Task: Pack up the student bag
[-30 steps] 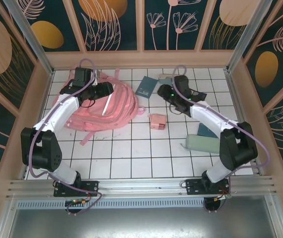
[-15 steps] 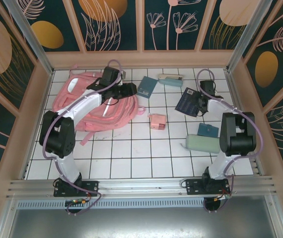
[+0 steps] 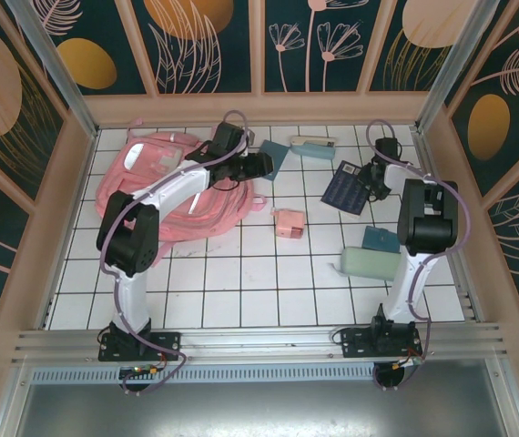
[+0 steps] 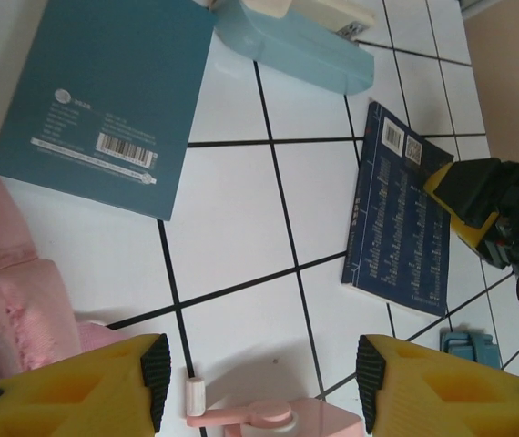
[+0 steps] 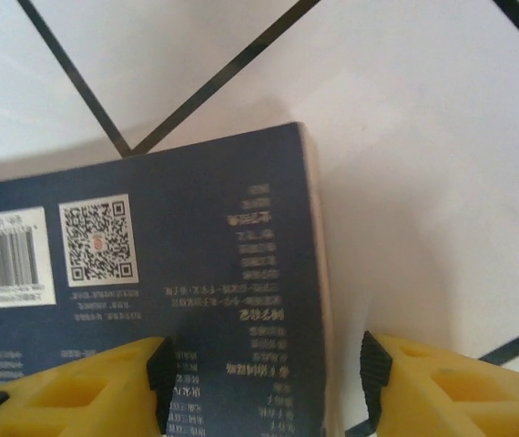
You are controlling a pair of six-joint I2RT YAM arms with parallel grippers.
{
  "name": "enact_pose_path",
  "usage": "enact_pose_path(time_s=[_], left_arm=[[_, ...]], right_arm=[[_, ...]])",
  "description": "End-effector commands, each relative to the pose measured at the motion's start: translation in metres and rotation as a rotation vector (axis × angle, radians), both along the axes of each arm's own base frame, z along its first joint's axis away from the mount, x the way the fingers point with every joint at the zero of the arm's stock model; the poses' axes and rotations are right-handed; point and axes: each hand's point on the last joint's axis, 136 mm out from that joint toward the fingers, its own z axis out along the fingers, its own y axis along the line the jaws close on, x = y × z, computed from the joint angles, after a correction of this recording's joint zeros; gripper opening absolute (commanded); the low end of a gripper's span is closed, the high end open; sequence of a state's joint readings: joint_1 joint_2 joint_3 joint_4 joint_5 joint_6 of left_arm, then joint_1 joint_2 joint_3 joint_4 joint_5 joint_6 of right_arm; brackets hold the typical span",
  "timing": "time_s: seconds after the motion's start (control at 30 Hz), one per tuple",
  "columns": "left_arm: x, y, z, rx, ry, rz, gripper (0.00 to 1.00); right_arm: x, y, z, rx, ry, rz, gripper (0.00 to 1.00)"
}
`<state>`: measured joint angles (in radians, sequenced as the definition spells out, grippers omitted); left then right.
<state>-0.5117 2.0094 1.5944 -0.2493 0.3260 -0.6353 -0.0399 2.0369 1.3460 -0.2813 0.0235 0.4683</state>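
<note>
White tiled tabletop (image 3: 241, 273), student bag (image 3: 121, 185) lengthwise left-to-right

The left arm (image 3: 173, 187) reaches far out across the pink bag (image 3: 141, 191). The left gripper (image 3: 261, 167) hangs just past the bag's right side, its yellow fingers (image 4: 77, 391) apart and holding nothing. The right arm (image 3: 423, 218) stands tall, well right of the bag. The right gripper (image 3: 367, 179) points back toward the bag, with a gap between its tips too.

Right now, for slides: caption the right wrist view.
Open right end effector over the edge of a dark blue book.
</note>
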Motion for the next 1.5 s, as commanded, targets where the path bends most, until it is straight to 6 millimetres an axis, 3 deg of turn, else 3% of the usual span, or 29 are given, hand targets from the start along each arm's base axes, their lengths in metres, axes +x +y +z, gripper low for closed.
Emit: enact_pose_path(time_s=[0.0,0.23,0.5,0.63,0.87,1.0,1.23,1.37,1.47], left_arm=[[0.005,-0.014,-0.005,-0.025,0.007,-0.02,0.58],[0.005,-0.026,-0.032,-0.023,0.051,-0.05,0.57],[-0.001,-0.051,-0.066,-0.036,0.104,-0.091,0.54],[0.0,-0.064,-0.08,-0.038,0.123,-0.105,0.53],[0.0,-0.088,-0.104,-0.035,0.152,-0.132,0.48],[0.0,-0.085,-0.125,0.024,0.173,-0.114,0.48],[-0.007,-0.082,-0.153,0.12,0.195,-0.122,0.47],[-0.016,-0.093,-0.151,0.06,0.229,-0.161,0.46],[-0.022,-0.106,-0.14,-0.029,0.249,-0.198,0.46]], right_arm=[[-0.011,0.033,-0.021,0.032,0.074,0.127,0.57],[-0.031,0.087,-0.032,0.025,0.129,0.275,0.51],[-0.039,0.14,-0.022,0.057,0.109,0.364,0.52],[-0.041,0.146,-0.016,0.084,0.11,0.346,0.54],[-0.066,0.141,-0.012,0.101,0.123,0.314,0.57],[-0.079,0.146,-0.02,0.129,0.138,0.323,0.56],[-0.083,0.166,-0.03,0.153,0.147,0.364,0.53],[-0.076,0.185,-0.019,0.22,0.1,0.404,0.52],[-0.071,0.201,-0.007,0.307,0.051,0.433,0.52]])
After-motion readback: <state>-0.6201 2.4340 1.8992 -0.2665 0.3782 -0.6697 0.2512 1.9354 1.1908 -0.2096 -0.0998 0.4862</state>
